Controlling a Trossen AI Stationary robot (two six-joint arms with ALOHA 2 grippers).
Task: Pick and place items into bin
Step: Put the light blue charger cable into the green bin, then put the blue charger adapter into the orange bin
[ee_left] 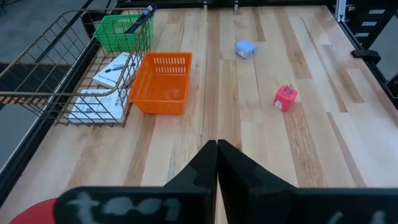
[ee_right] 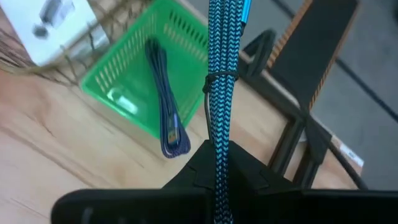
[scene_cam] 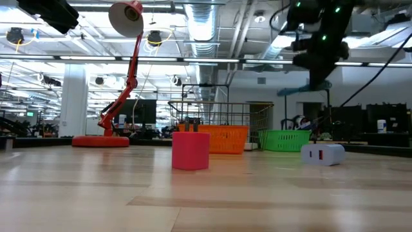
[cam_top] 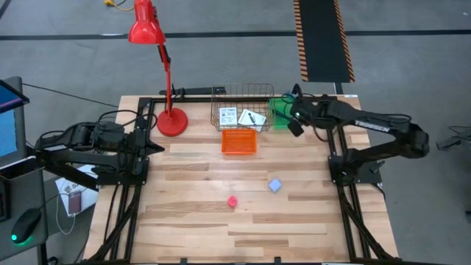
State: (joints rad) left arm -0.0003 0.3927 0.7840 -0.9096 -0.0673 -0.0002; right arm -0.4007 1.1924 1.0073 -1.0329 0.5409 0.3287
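Note:
My right gripper (cam_top: 294, 125) hovers beside the green basket (cam_top: 280, 110) at the table's far right, shut on a teal-and-black braided cable bundle (ee_right: 222, 93). A second dark cable bundle (ee_right: 163, 93) lies inside the green basket (ee_right: 124, 68). Two white printed cards (cam_top: 228, 116) (cam_top: 252, 118) lie in the wire basket (cam_top: 241, 94). The pink piece (cam_top: 232, 201) and the pale blue cube (cam_top: 275, 185) rest on the table's middle. My left gripper (ee_left: 216, 162) waits shut at the table's left edge. My right gripper pinches the braided cable bundle between its two fingers, at a stretch (ee_right: 221, 146) a little below the thin black tie around it. The bundle runs along the fingers and out past their tips. It is lifted clear of the table, with a teal end (scene_cam: 304, 90) showing below the gripper in the low view.
An orange basket (cam_top: 239, 141) stands in front of the wire basket. A red desk lamp (cam_top: 171, 121) stands at the far left of the table. Bare wood lies around the pink piece and the blue cube.

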